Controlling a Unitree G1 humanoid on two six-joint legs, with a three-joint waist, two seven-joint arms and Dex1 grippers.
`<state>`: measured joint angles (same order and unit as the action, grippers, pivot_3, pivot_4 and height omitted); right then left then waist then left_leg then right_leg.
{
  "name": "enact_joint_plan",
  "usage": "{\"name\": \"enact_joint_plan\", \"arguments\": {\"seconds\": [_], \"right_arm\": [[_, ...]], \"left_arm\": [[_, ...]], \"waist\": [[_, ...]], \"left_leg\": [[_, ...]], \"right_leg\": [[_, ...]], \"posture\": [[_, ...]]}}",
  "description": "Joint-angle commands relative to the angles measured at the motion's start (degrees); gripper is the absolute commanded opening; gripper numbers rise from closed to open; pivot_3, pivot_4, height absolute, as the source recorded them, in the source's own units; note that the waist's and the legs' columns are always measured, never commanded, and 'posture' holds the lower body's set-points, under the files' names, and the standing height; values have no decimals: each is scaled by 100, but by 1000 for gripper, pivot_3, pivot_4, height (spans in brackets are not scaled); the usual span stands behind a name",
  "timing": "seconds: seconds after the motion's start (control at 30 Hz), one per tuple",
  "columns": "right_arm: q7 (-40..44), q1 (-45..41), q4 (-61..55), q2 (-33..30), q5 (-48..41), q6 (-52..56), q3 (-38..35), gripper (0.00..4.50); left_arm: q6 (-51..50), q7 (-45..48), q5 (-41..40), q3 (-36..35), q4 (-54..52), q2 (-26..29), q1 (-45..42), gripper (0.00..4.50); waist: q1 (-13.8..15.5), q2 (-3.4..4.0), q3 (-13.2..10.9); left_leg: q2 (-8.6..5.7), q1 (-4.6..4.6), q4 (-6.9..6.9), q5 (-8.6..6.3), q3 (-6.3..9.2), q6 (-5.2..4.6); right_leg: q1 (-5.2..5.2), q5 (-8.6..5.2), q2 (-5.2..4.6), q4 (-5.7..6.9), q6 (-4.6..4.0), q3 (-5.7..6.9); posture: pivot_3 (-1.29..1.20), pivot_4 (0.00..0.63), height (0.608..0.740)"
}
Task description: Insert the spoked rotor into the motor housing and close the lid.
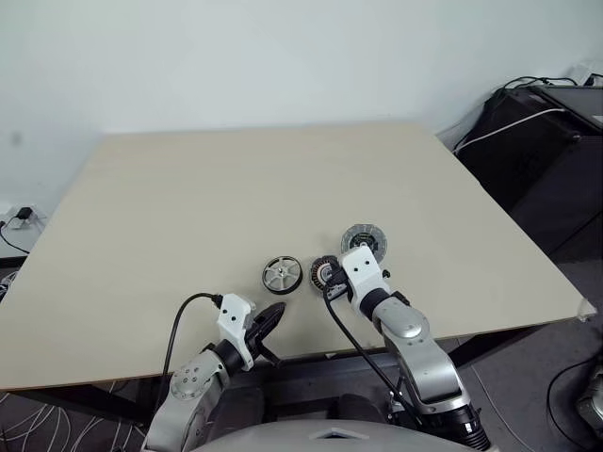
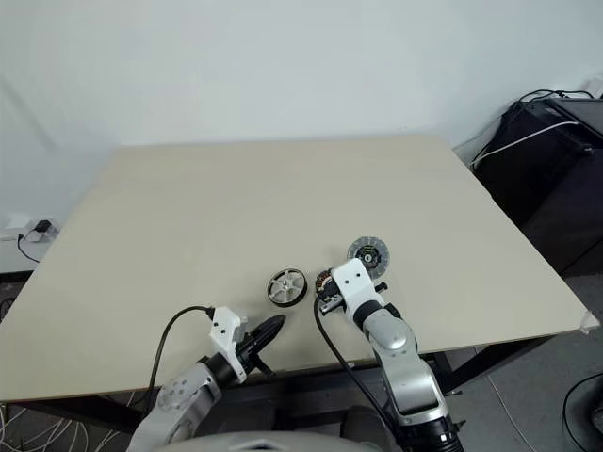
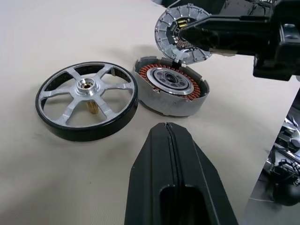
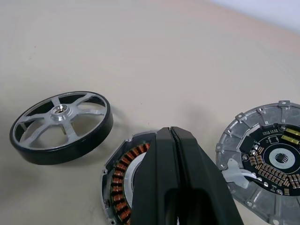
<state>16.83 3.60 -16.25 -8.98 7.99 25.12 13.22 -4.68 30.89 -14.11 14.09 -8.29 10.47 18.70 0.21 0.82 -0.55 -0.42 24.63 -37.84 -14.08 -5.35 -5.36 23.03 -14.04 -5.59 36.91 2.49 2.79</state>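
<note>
The spoked rotor (image 1: 282, 274) lies flat on the table, a dark rim round silvery spokes. Just right of it sits the motor housing (image 1: 323, 272), its copper windings (image 3: 199, 89) facing up. Behind and right of the housing lies the lid (image 1: 365, 240), a pale finned disc with its dark circuit face up. My right gripper (image 4: 171, 133) hovers shut and empty over the housing's near side, its tip (image 3: 185, 29) in front of the lid. At the table's front edge, short of the rotor, my left gripper (image 1: 270, 315) is shut with nothing in it.
The pale wooden table (image 1: 236, 188) stretches wide behind the three parts. Dark equipment and cables (image 1: 542, 122) stand off its right side. The near table edge (image 1: 113, 377) runs just below the left gripper.
</note>
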Motion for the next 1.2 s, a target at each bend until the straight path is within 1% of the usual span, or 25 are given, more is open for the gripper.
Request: {"name": "enact_joint_plan", "arguments": {"seconds": [0.03,0.27,0.47,0.57,0.67,0.87,0.93,1.2], "right_arm": [[-146,-225,-95,90,-22,-121,-26,33],[-169,-619,644,64,-40,-222,-45,33],[-78,-703,1585,36,-22,-173,108,33],[-76,-738,1870,1,-18,-180,111,33],[-97,-794,1851,25,-118,-205,0,33],[-52,-865,1120,128,-327,-323,-77,33],[-41,-861,1067,120,-272,-314,-2,33],[-78,-746,1989,19,-178,-267,-13,33]], "left_arm": [[-16,62,-53,18,-225,22,-94,0],[-128,50,-65,11,-324,5,-128,0],[-138,-8,-57,4,-418,-25,-47,0],[-111,-27,-53,5,-420,-35,1,0],[-111,-40,-59,-11,-410,-37,-4,0],[-122,-43,-66,-31,-394,-8,-33,0],[-110,-38,-55,-10,-379,-5,-31,0],[-84,-21,-46,22,-343,-11,-47,0]], "waist": [[-2,0,0],[-30,-3,-1],[-52,-2,-1],[-80,-2,6],[-82,-4,8],[-80,5,2],[-79,6,2],[-79,5,3]], "left_leg": [[0,0,0,0,0,0],[1,-4,0,0,0,1],[1,-4,-1,1,0,0],[1,-12,-1,1,0,0],[2,-24,-1,0,1,0],[2,-25,0,0,1,0],[2,-15,2,0,1,0],[1,-15,3,0,0,0]], "right_leg": [[0,0,1,0,0,0],[-4,0,2,0,0,2],[-6,0,3,-2,0,1],[-12,0,4,-1,0,0],[-24,0,2,0,0,1],[-23,1,0,1,2,-1],[-11,1,1,1,2,-2],[-14,-1,-1,-3,0,-1]], "posture": [[0,0,740],[0,0,740],[0,0,740],[0,0,740],[0,0,740],[0,0,740],[0,0,740],[0,0,740]]}}
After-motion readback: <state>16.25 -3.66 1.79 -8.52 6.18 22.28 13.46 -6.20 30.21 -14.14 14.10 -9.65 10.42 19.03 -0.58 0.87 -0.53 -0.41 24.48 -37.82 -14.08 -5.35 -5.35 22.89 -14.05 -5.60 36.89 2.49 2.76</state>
